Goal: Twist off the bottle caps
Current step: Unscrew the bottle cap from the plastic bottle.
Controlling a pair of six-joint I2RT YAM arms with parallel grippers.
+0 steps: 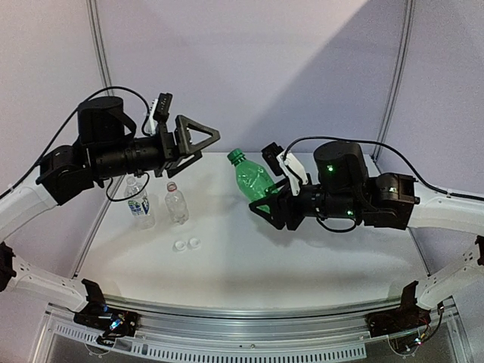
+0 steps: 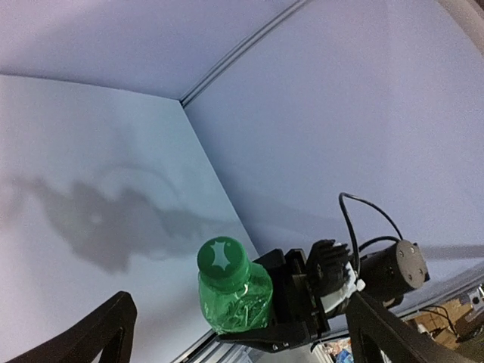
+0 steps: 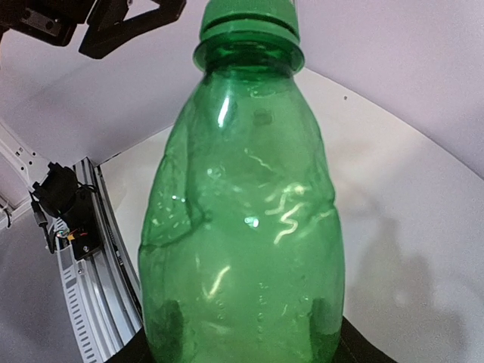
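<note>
1. The green cap [image 1: 237,156] is the one we're watching. It sits screwed on the neck of the green bottle [image 1: 254,184], up in the air over the middle of the table [image 1: 318,261], and nothing is touching it.
2. The bottle is tilted, with its neck leaning toward the left arm. We judge that tilt is deliberate, to offer the cap straight to the opposing fingers.
3. The right gripper [image 1: 265,204] is clamped around the bottle's lower body. The plastic looks creased in the right wrist view, so the hold seems firm enough to resist a twist.
4. The left gripper [image 1: 203,145] stands spread wide and empty, near the cap but apart from it. In its own wrist view, the cap's top faces the camera between the two dark fingers [image 2: 98,333]. That looks to us like a line-up for the next twist.
5. Further out, at the table's left, stand the labelled bottle [image 1: 141,206] and the shorter clear bottle [image 1: 176,204]. They're upright and side by side, well clear of the action.
6. Two white caps [image 1: 187,244] lie together just in front of them. By our reckoning those two are done and green is the last to go.
</note>
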